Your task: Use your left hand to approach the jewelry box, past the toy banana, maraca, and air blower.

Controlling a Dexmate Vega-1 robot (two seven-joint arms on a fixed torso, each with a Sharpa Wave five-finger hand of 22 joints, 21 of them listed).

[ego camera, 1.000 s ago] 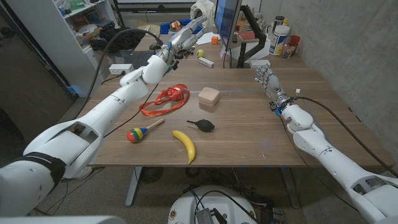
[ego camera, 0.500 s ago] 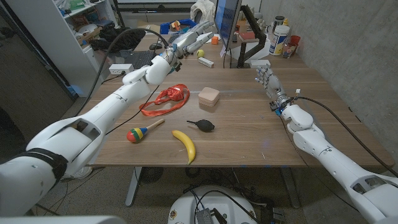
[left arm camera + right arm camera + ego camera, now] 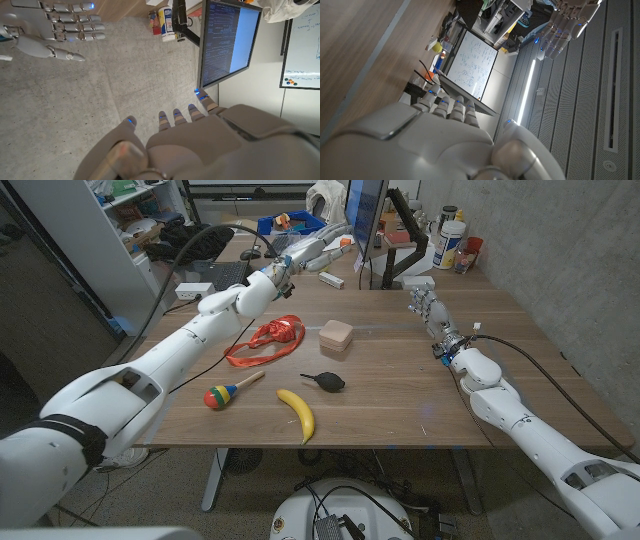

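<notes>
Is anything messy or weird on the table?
Nothing is spilled or broken. The toy banana, maraca, air blower and jewelry box lie neatly apart. The one untidy thing is a red ribbon, crumpled in loose loops beside the box. The left hand is raised beyond the far edge.

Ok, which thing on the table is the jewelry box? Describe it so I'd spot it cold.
Start at the wooden table and look to its middle, slightly toward the far side. The jewelry box sits there, just right of the red ribbon and beyond the black air blower. It is a blocky thing: a small pinkish-tan box with rounded corners.
</notes>
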